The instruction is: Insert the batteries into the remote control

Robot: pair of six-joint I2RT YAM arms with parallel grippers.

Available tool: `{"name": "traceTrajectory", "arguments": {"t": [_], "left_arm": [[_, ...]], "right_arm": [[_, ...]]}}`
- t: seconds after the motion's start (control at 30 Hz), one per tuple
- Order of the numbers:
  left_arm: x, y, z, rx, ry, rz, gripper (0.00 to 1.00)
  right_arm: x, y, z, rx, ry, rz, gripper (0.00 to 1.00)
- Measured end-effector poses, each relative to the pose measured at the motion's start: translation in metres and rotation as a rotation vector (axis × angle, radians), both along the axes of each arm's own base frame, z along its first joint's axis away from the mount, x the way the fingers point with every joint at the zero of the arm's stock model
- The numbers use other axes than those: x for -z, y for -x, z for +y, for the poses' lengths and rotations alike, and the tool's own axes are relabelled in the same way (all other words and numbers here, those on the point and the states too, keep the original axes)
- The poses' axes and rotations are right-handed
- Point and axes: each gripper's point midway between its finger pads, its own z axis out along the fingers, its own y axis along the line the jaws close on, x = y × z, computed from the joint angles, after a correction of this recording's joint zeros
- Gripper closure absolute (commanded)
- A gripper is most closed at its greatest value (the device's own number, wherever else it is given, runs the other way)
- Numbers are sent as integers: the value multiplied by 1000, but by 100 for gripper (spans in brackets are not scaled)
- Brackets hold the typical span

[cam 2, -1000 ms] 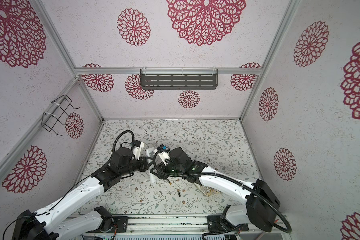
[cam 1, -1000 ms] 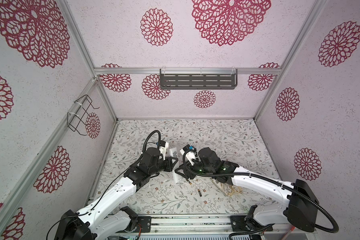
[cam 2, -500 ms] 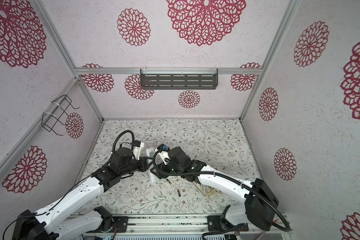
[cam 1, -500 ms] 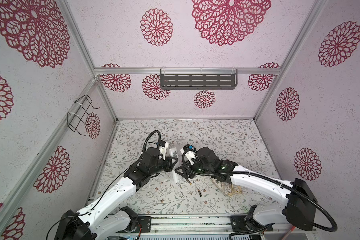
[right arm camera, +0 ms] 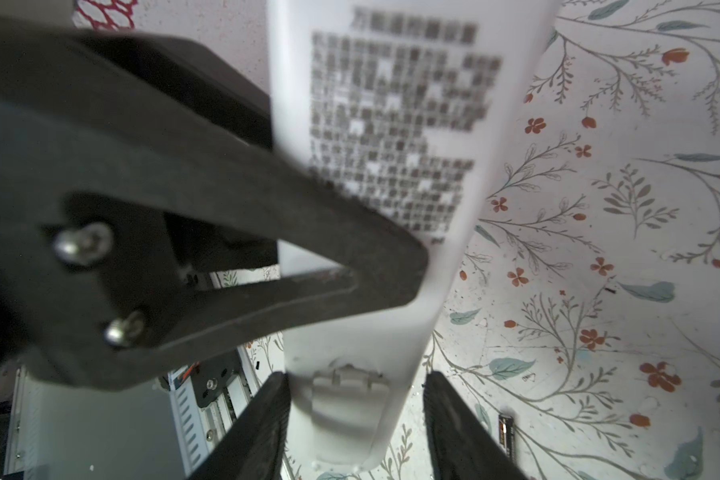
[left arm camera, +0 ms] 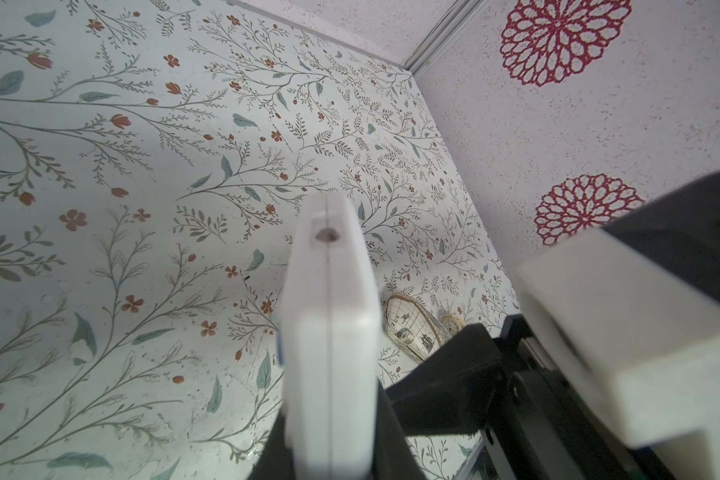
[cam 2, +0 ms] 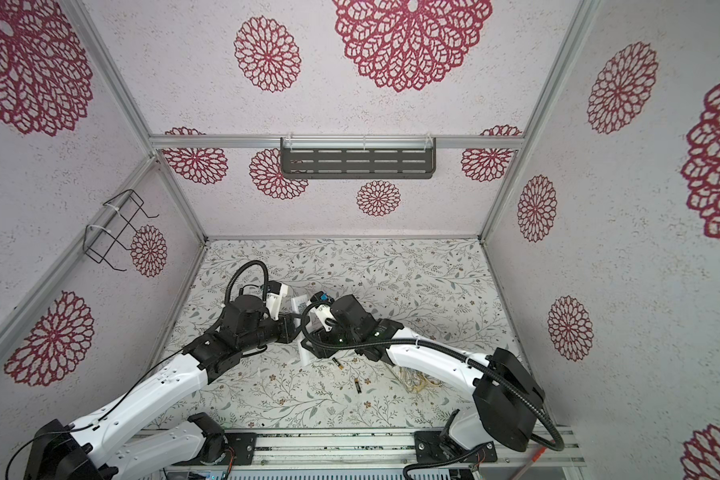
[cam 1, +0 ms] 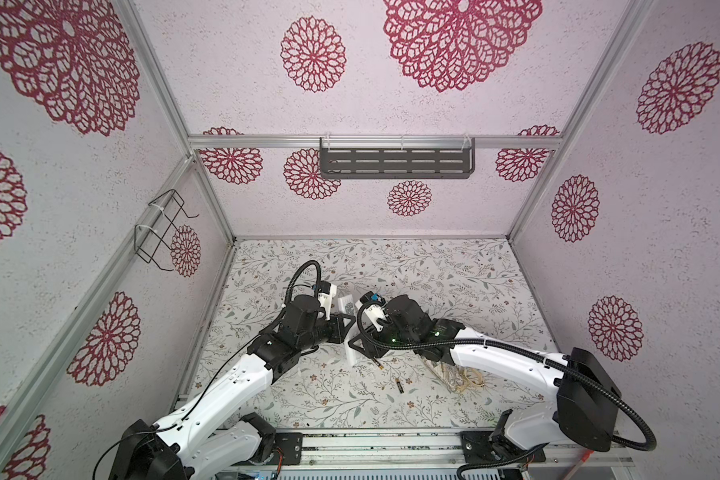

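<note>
The remote control [left arm camera: 329, 332], a long white bar, is held off the table with my left gripper [left arm camera: 331, 436] shut on its front and back. Its back with the code sticker [right arm camera: 391, 124] faces the right wrist camera, and the battery cover latch [right arm camera: 348, 380] sits at its lower end. My right gripper [right arm camera: 356, 415] is open astride that end, with a gap on one side. In both top views the two grippers meet at the remote [cam 1: 347, 308] [cam 2: 299, 305]. Two black batteries lie on the table in front of them [cam 1: 400, 387] [cam 1: 378, 364] [cam 2: 357, 386] [cam 2: 336, 364]; one shows beside the right jaw [right arm camera: 506, 432].
A beige cloth pouch with pale cords [cam 1: 454, 376] [cam 2: 412, 378] [left arm camera: 412, 328] lies on the floral table under the right forearm. A grey shelf [cam 1: 395, 162] hangs on the back wall and a wire rack [cam 1: 161, 228] on the left wall. The metal base rail [cam 1: 371, 444] runs along the front.
The right arm has edged slightly left toward the left gripper. The left arm, the remote and the batteries on the table have stayed put.
</note>
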Motion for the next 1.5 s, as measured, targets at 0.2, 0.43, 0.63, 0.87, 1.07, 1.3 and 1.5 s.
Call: {"name": "traceTrajectory", "arguments": {"t": [0.2, 0.43, 0.63, 0.87, 1.07, 1.3, 1.5], "left_arm": [[1, -1, 1, -5, -4, 1, 100], [1, -1, 2, -7, -8, 0, 100], [2, -1, 2, -9, -9, 0, 100], [6, 0, 3, -8, -14, 8, 100], [7, 0, 3, -8, -15, 8, 100], [8, 1, 3, -7, -15, 11, 100], [8, 1, 3, -8, -16, 11, 100]], "right_arm": [[0, 0, 0, -1, -1, -1, 55], [0, 0, 0, 0, -3, 0, 58], [0, 0, 1, -3, -5, 2, 60], [1, 0, 2, -7, -5, 7, 62], [-1, 0, 3, -10, -16, 4, 64], [-3, -1, 5, -14, -26, 1, 65], [-3, 0, 5, -15, -28, 1, 64]]}}
